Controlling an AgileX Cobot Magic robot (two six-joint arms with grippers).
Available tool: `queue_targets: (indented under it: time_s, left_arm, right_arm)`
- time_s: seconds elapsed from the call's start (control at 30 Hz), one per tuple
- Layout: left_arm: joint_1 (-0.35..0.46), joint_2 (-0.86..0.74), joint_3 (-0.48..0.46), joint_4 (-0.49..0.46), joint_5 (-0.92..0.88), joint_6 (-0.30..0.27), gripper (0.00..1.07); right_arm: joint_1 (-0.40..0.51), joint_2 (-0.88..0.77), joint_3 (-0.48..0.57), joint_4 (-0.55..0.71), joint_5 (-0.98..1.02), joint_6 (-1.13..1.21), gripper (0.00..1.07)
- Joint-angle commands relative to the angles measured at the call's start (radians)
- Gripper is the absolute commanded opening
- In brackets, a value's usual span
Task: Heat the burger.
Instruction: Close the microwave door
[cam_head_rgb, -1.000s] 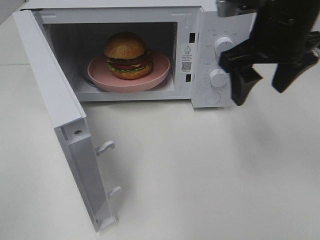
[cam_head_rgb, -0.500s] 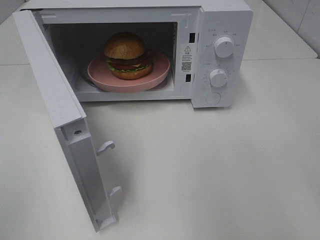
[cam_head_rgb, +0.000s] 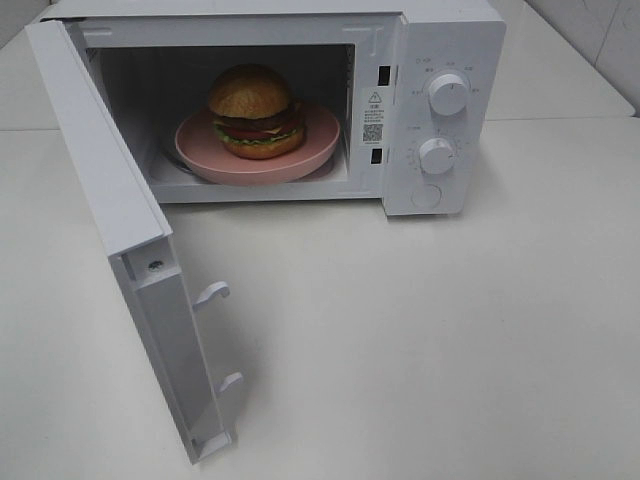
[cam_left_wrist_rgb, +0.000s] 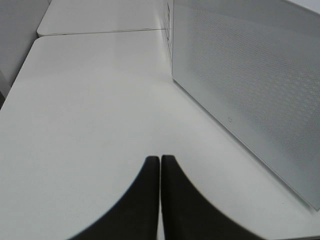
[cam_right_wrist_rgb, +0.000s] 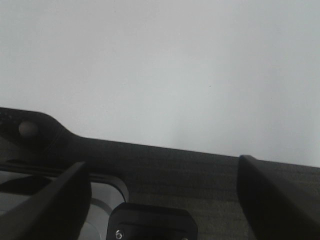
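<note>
The burger (cam_head_rgb: 252, 112) sits on its plate (cam_head_rgb: 322, 135) inside the microwave (cam_head_rgb: 450, 40). Shutting the open door (cam_head_rgb: 100, 170) and setting 2 dials (cam_head_rgb: 447, 93) likely remain. The left claw (cam_left_wrist_rgb: 160, 165) is pressed closed, and the right claw (cam_right_wrist_rgb: 162, 164) is spread wide and empty.

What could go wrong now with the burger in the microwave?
The door hangs wide open, so a hard swing shut might slide the microwave. The pink plate sits near the front, so the door could bump it and tip the burger.
</note>
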Motion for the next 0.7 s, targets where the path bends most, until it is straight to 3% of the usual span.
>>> queue_targets:
  time_s: [0.03,0.5,0.7]
  left_arm:
    - [-0.005,-0.018,0.003,-0.008,-0.010,0.000,0.00]
    - [-0.005,-0.018,0.003,-0.010,-0.010,0.000,0.00]
    - [-0.005,-0.016,0.003,-0.028,-0.011,0.000,0.00]
  right_arm:
    - [-0.005,-0.115,0.041,-0.002,-0.041,-0.025,0.73]
    - [-0.005,-0.548,0.075,0.008,-0.146,-0.114,0.73]
    - [-0.005,-0.575,0.077,0.012,-0.151,-0.143,0.73]
